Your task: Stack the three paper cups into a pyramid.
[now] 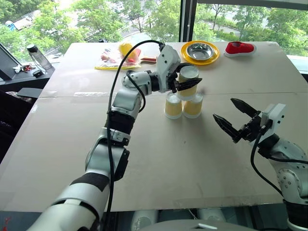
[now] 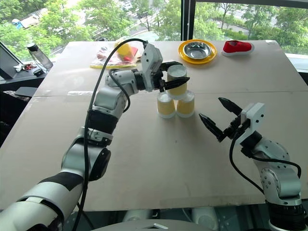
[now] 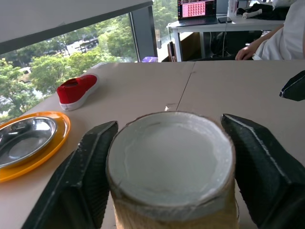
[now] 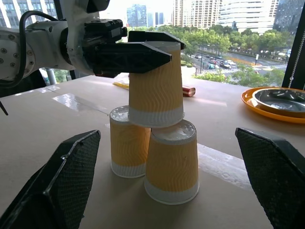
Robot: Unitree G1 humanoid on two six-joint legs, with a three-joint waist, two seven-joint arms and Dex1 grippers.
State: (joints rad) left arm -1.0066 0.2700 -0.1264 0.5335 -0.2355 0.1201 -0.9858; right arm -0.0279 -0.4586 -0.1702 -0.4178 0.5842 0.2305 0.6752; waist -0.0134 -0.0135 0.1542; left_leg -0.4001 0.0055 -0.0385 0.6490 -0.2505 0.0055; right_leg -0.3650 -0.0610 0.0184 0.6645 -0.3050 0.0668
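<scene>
Right gripper (image 1: 234, 118): closest thing to you, two black fingers spread wide with nothing in them, hanging off to the right of the stack. Leave it parked, it's well apart from the cups and has no job here.

Left gripper (image 1: 189, 82): reaches in from the left, level, its black fingers (image 3: 90, 162) on either side of the top yellow-tan paper cup (image 4: 156, 86). In the left wrist view there's no clear gap showing at either side, so I'd call it still gripping the cup.

Bottom yellow-tan paper cups (image 4: 171, 162): two of them upside down, touching side by side in the middle of the brown cardboard-covered table (image 1: 144, 159).

Top cup seating: upside down too, rim resting across both white bases. It leans a touch in the right wrist view, more over the right one.

Pyramid (image 2: 175, 96): basically built, what's left looks like the let-go.

How to finish well: open up fully before you move, then back straight out along the line the fingers point, no lifting or sweeping sideways.

Risk: a finger dragging that light cup off its perch.

Background: orange plate with a steel bowl (image 1: 200, 51) and a red shoe (image 1: 239, 48), both well behind.
</scene>
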